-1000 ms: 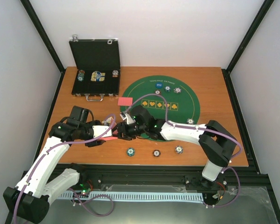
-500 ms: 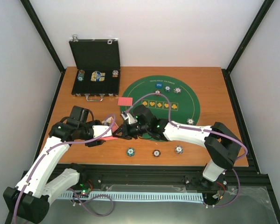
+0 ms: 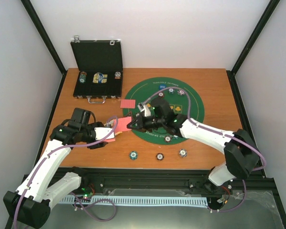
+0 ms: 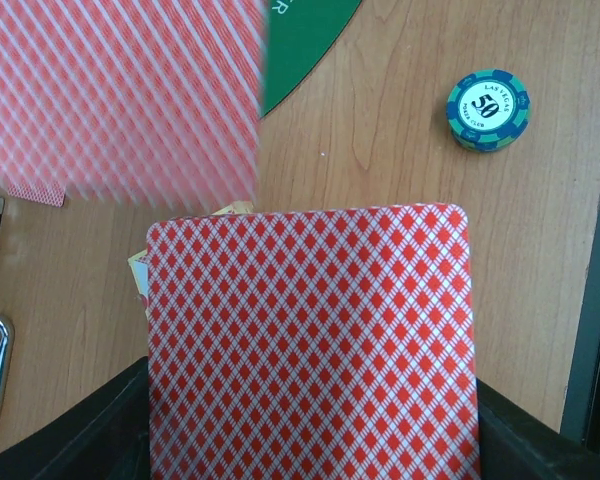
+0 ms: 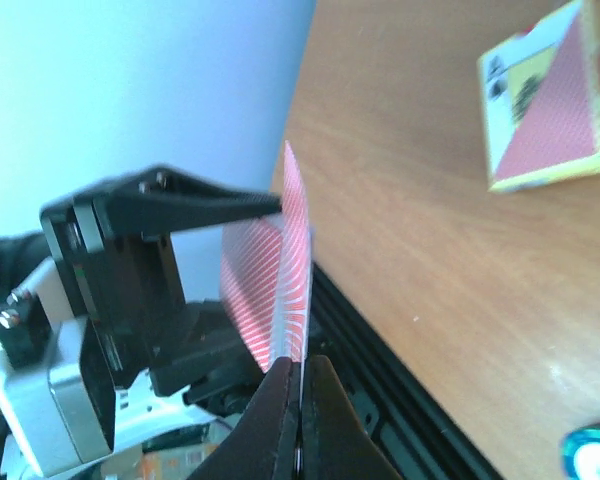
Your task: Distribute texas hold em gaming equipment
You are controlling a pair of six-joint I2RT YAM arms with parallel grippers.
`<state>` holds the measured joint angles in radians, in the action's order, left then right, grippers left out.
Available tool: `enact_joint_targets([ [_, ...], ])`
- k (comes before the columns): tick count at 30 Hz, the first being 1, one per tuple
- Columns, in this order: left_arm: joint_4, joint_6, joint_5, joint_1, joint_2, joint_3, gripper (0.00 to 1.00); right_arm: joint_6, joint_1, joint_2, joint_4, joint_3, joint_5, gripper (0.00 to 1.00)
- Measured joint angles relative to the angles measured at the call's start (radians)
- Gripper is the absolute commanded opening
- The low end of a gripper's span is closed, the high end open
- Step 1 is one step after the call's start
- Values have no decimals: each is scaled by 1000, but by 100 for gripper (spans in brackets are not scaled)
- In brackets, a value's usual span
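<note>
Wooden tabletop (image 3: pixel 219 95), mid-deal: left gripper (image 3: pixel 109 137) clamps the red-backed deck (image 4: pixel 310 340) beside the green felt mat (image 3: pixel 198 105); right gripper (image 5: pixel 300 390) pinches one card (image 5: pixel 292 270), just clear of it. Best carry it off flat, slowly, without dragging neighbours.

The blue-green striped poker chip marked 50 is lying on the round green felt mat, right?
No. The blue-green striped poker chip marked 50 is lying on the bare wooden table, off the round green felt mat. The left wrist view shows it.
</note>
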<state>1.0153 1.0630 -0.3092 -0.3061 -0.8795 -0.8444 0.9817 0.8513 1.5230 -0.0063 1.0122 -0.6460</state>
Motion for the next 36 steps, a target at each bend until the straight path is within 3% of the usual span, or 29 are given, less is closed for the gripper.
enact_joint_targets([
  [9,0,0,5,0,-1,0,38,-169,-312,-2,-197,65,-62,3],
  [17,3,0,7,0,-8,0,38,-371,-577,391,-398,551,-88,3],
  [27,7,-5,5,0,-29,-5,39,-455,-609,911,-600,1178,-97,3],
  [36,16,-12,3,0,-30,-9,39,-423,-671,1108,-633,1296,-111,3],
])
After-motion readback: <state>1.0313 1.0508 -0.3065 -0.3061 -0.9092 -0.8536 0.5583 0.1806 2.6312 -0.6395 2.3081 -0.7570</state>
